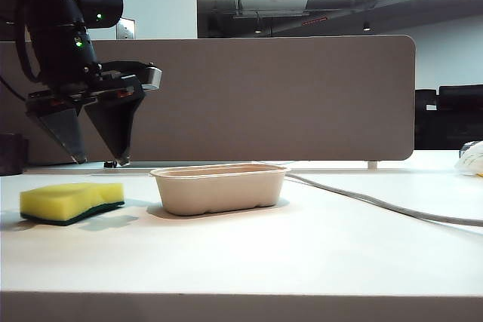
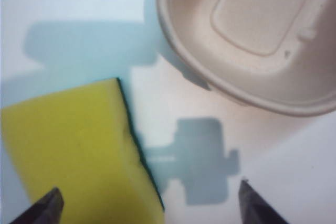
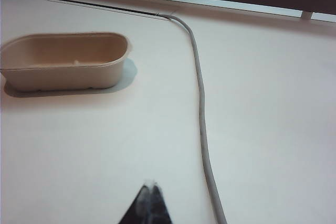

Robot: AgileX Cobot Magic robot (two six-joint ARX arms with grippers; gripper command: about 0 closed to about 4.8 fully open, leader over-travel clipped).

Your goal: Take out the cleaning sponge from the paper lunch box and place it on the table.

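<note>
Basically done: sponge (image 1: 72, 202) sits on table (image 1: 302, 262) under my spread, empty L gripper (image 1: 100, 161), box (image 1: 219, 187) beside it; R gripper (image 3: 149, 186) pinched shut, parked well apart, so next I'd just pull L clear.

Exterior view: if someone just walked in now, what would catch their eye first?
Probably the yellow sponge, lying flat on the white table left of the empty beige lunch box and clear of it. Next, the left gripper, hanging above the sponge with jaws wide apart and nothing in them. The right gripper sits off to the side, shut.
</note>
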